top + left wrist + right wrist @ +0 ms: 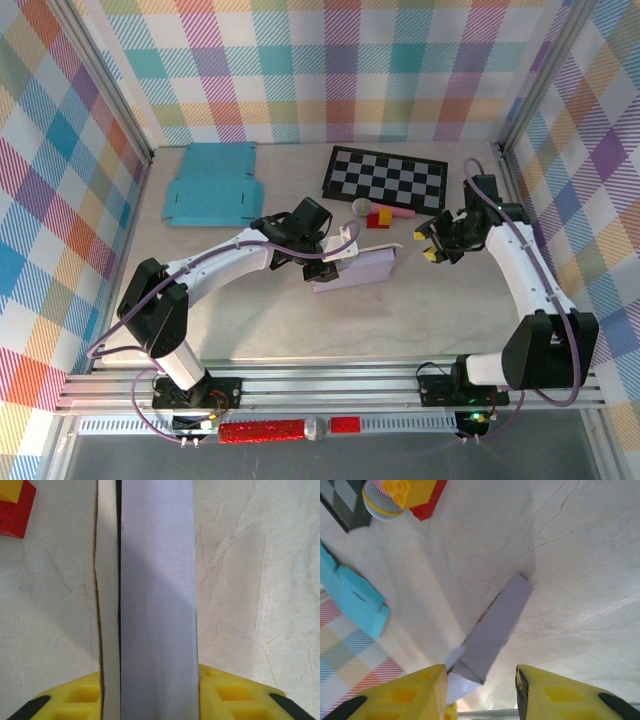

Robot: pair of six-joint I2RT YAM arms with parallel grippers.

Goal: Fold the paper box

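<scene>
Pale, marble-veined tabletop, plaid walls on three sides. Near its middle in the top view lies the lavender paper box (358, 268), partly folded, its long axis running roughly from 8 o'clock to 2 o'clock; what is inside it cannot be made out. In the left wrist view one lavender panel runs straight from 6 to 12 o'clock, with a white inner strip and a brown cut edge along its 9 o'clock side.

At the box's 9 o'clock end, the left gripper (326, 268) pinches that panel, which fills the whole gap between the two yellow fingers (67, 700). At 3 o'clock from the box and apart from it, the right gripper (432, 246) has its fingers spread with nothing between them. In its own view the box's narrow flap (496, 622) stretches away toward 1 o'clock, its near end just beside the 9 o'clock finger.

At 12 to 1 o'clock from the box sit a red and yellow block stack (379, 218) and a pink toy microphone with a grey head (361, 207). Beyond them lies a checkerboard (386, 177), and at 10 o'clock a flat teal box blank (212, 186).
</scene>
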